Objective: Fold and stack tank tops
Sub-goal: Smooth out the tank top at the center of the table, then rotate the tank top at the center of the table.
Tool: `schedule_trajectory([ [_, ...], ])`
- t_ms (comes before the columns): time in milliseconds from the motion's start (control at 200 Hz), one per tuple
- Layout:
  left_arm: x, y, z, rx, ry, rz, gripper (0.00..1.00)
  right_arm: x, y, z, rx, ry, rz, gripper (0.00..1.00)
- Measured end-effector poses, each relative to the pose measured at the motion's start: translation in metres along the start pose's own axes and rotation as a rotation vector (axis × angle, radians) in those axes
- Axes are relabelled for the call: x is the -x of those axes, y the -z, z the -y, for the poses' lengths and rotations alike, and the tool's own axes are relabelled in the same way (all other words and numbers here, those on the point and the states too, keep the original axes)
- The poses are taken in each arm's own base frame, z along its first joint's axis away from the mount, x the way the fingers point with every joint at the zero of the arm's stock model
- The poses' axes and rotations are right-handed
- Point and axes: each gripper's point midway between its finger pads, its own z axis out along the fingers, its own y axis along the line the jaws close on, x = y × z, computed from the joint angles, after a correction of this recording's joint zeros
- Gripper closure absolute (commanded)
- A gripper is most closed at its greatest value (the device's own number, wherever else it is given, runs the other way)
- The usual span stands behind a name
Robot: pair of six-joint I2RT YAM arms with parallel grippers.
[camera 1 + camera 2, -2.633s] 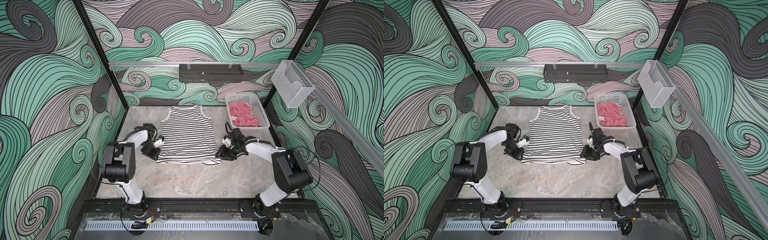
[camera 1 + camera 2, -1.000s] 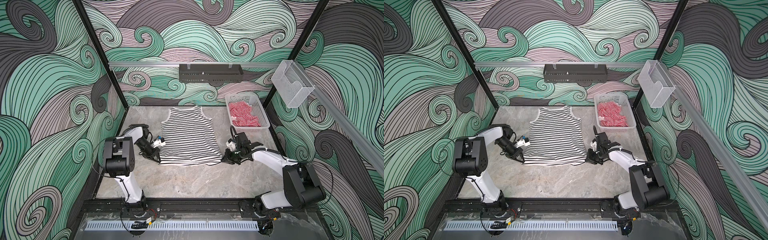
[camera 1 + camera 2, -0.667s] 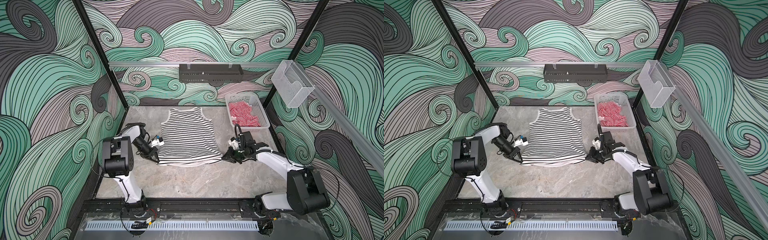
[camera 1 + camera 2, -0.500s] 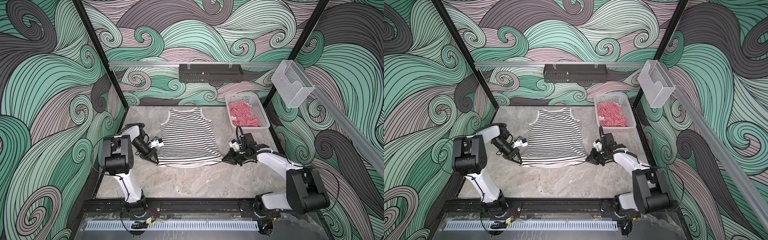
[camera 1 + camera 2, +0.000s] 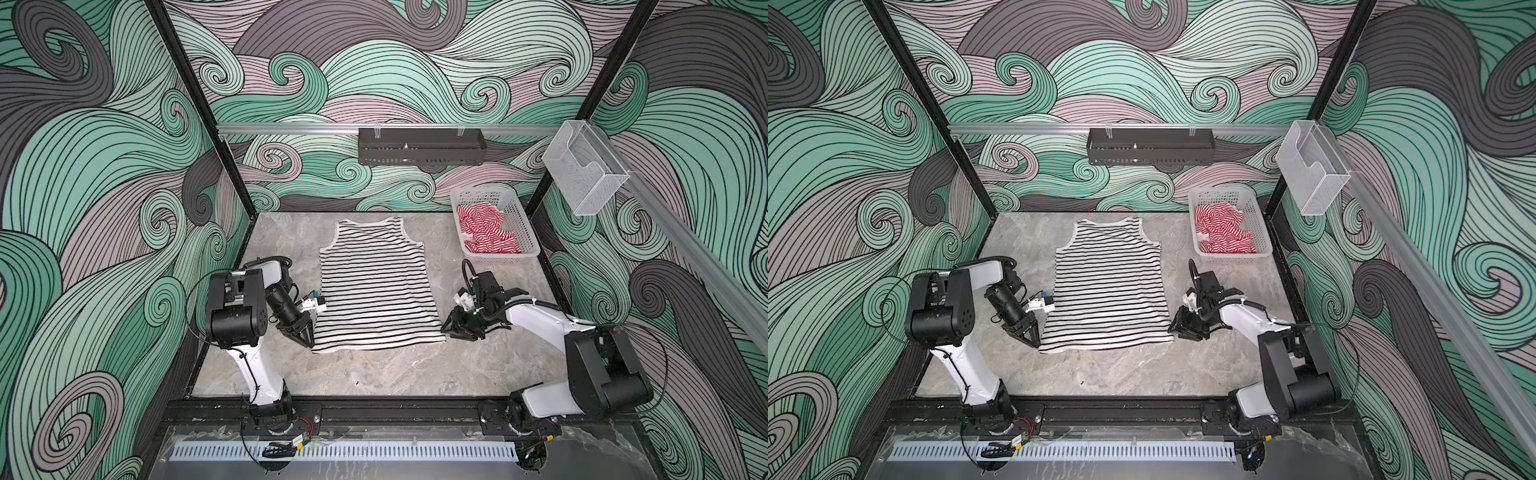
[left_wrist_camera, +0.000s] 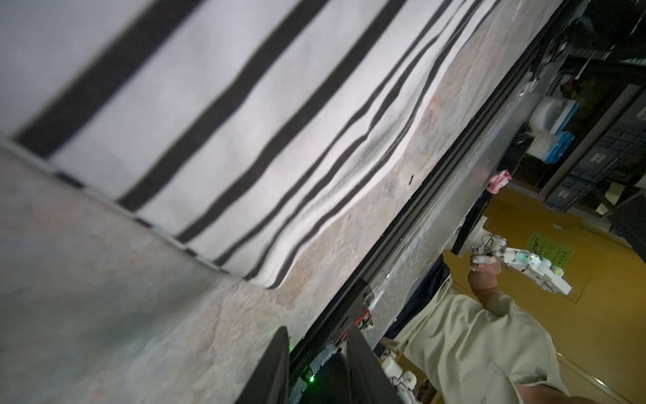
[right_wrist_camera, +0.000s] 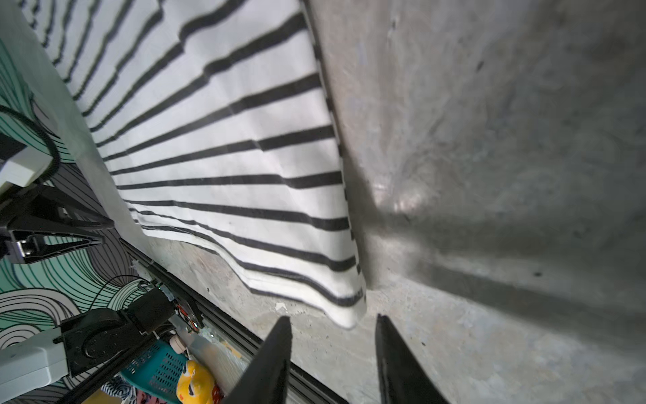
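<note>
Tank top, black-striped, lies between left hand and right hand, both parted, empty.

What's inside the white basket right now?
Only the red-and-white tank top, crumpled in a heap, shows inside the white basket. It covers most of the basket's floor, so anything lying under it cannot be seen.

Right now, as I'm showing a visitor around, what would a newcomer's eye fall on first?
The black-and-white tank top lies flat mid-table, with the left gripper and right gripper open beside its near hem corners. A crumpled red-and-white tank top sits in the white basket at the back right.
</note>
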Motion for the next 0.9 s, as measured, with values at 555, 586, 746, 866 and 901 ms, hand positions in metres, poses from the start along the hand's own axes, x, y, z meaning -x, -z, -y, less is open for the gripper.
schedule_trajectory([
  [555, 0.096, 0.034, 0.005, 0.334, -0.141, 0.110, 0.67, 0.024, -0.048, -0.068, -0.098, 0.189, 0.024, 0.74],
  [586, 0.101, 0.026, 0.004, 0.344, -0.147, 0.087, 0.68, 0.023, -0.054, -0.066, -0.110, 0.189, 0.010, 0.73],
  [746, 0.111, -0.009, -0.009, 0.417, -0.170, -0.023, 0.69, 0.021, -0.065, -0.055, -0.177, 0.196, -0.006, 0.67],
  [866, 0.099, -0.016, -0.007, 0.469, -0.195, -0.057, 0.69, 0.028, -0.061, -0.049, -0.217, 0.213, 0.019, 0.61],
  [901, 0.095, -0.018, -0.006, 0.484, -0.204, -0.068, 0.69, 0.031, -0.060, -0.047, -0.227, 0.213, 0.021, 0.60],
])
